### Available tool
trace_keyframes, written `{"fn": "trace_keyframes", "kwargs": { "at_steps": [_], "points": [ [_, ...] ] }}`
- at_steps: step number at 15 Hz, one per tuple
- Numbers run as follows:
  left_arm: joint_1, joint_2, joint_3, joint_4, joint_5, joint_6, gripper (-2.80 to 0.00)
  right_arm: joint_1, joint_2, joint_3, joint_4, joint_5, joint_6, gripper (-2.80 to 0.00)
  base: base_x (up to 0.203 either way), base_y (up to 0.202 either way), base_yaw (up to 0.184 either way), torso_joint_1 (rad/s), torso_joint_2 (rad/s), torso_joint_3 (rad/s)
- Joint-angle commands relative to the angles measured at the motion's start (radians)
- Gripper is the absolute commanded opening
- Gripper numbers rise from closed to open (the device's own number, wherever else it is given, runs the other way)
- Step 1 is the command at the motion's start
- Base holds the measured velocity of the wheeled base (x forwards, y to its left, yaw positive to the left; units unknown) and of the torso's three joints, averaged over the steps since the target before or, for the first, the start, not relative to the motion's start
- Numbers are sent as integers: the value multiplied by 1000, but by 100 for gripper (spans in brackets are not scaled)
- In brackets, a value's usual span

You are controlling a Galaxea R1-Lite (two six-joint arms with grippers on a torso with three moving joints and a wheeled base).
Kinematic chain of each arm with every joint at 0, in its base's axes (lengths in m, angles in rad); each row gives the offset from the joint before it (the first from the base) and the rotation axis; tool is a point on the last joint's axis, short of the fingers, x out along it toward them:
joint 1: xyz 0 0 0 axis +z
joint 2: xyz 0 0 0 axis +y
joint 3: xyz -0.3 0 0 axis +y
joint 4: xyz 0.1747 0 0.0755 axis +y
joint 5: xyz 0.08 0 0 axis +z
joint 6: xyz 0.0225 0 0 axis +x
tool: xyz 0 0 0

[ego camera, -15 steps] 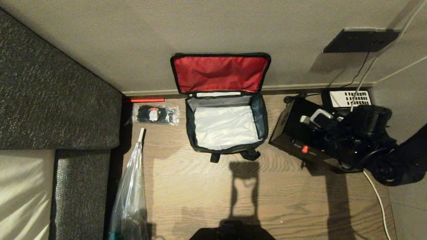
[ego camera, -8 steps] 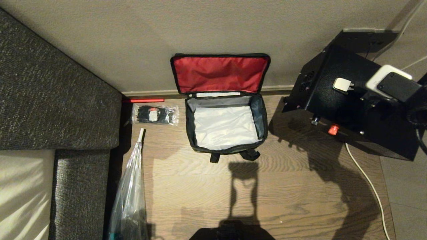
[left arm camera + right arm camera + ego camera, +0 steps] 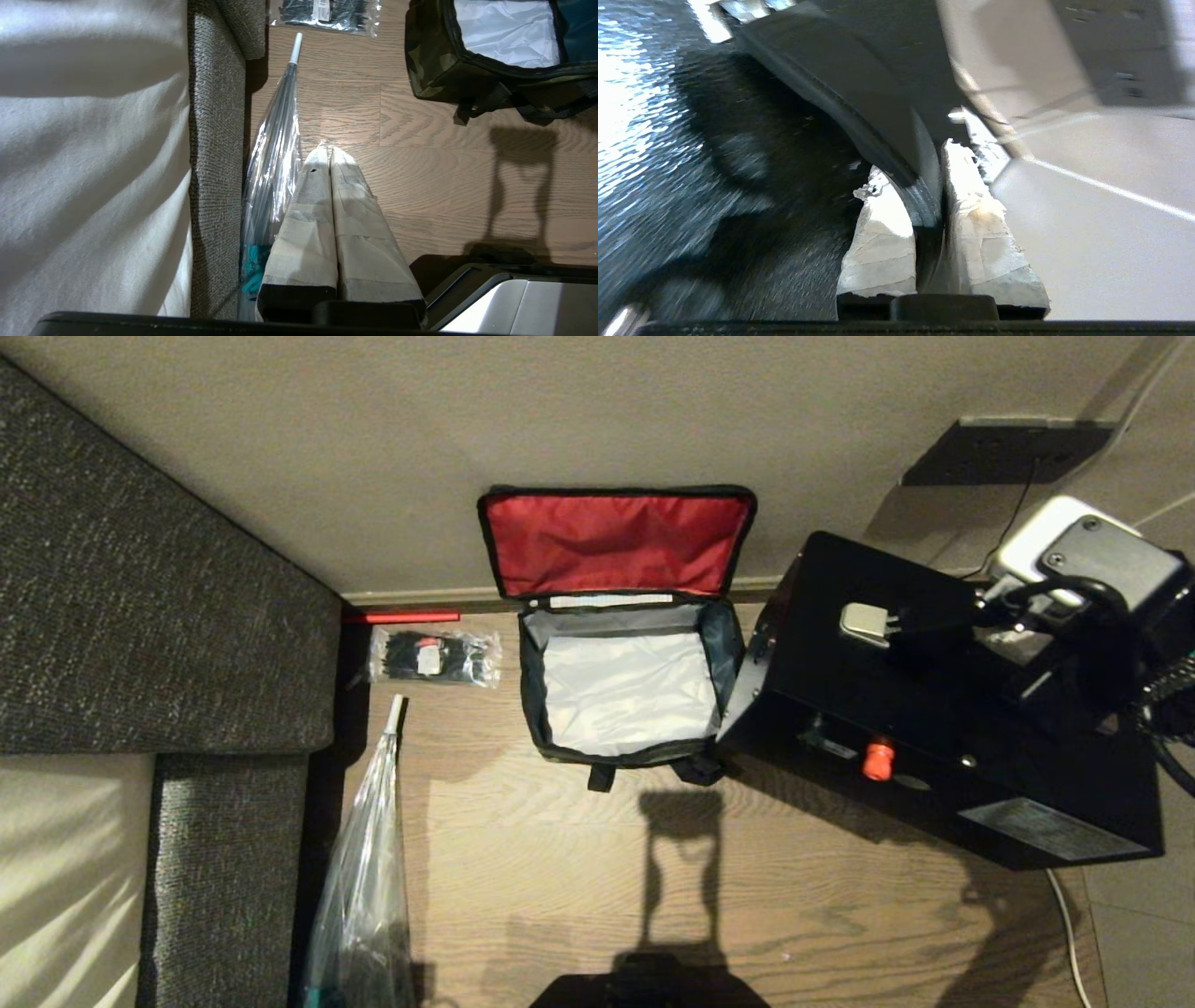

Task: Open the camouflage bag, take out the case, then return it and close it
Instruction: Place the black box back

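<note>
The right pincer [image 3: 931, 186] is clamping the handle [image 3: 878, 126] of the case [image 3: 934, 747], the camouflage bag [image 3: 635, 681] gaping open just beside it.

Left hand [image 3: 329, 154] pinched above floor [image 3: 420, 186]

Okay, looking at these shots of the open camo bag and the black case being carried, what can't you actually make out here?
- Head view: the right gripper's fingers are hidden behind the case and wrist camera.
- Head view: the camouflage bag has its right front corner covered by the case.
- Right wrist view: the right gripper pinches the handle; motion blur smears the case surface.
- Left wrist view: the bag is cut off by the frame edge; the left gripper hangs shut.
</note>
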Motion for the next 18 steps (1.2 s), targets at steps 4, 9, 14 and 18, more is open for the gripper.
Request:
{"fn": "trace_keyframes", "kwargs": {
  "at_steps": [4, 9, 14, 18],
  "points": [
    [1, -2, 3, 0, 0, 0, -280, 129, 274, -213, -1, -15, 98, -280, 0, 0, 0, 0, 0, 0],
    [1, -2, 3, 0, 0, 0, -280, 184, 442, -380, 6, 34, 91, -280, 0, 0, 0, 0, 0, 0],
    [1, -2, 3, 0, 0, 0, -280, 202, 438, -390, 38, 58, 149, -280, 0, 0, 0, 0, 0, 0],
    [1, -2, 3, 0, 0, 0, -280, 227, 438, -385, 58, 419, 279, -280, 0, 0, 0, 0, 0, 0]
  ]
}}
